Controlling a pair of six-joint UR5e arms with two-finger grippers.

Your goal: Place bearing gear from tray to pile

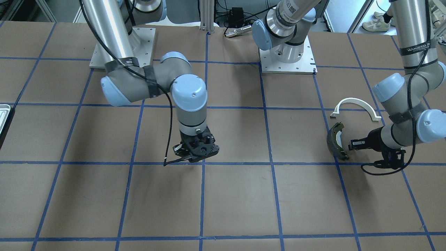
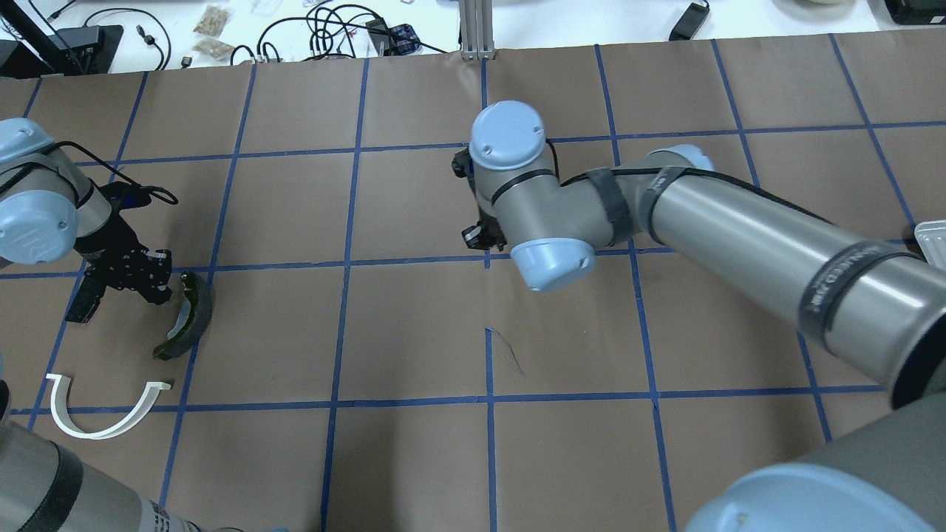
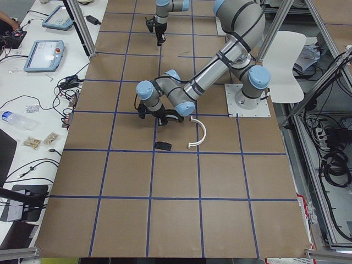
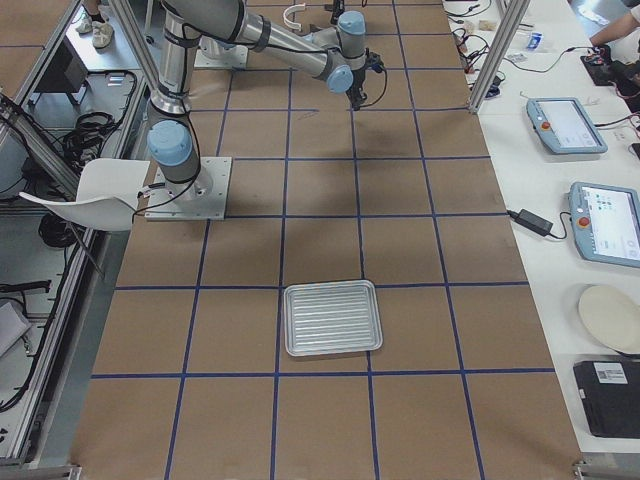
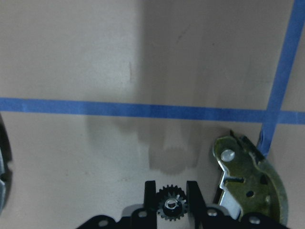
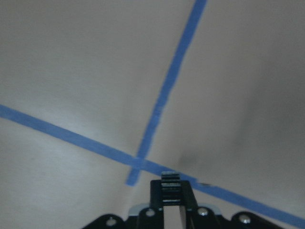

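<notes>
My left gripper (image 5: 171, 193) is shut on a small black bearing gear (image 5: 171, 206), held low over the table next to the pile. The pile is a dark curved brake shoe (image 5: 250, 183) (image 1: 336, 141), a white semicircular bracket (image 1: 355, 106) and a small black pad (image 3: 163, 146). In the front view the left gripper (image 1: 352, 144) points at the brake shoe from close by. My right gripper (image 6: 171, 183) is shut on a toothed gear seen edge-on, above a tape crossing at mid-table (image 1: 197, 153). The silver tray (image 4: 330, 318) lies far off by itself, and nothing shows on it.
The brown table (image 2: 414, 332) carries a grid of blue tape lines. The tray's edge (image 1: 4, 115) shows at the table's end on my right. Both arm bases (image 1: 287, 57) stand at the table's robot side. Cables and tablets lie on the white benches beyond the far edge.
</notes>
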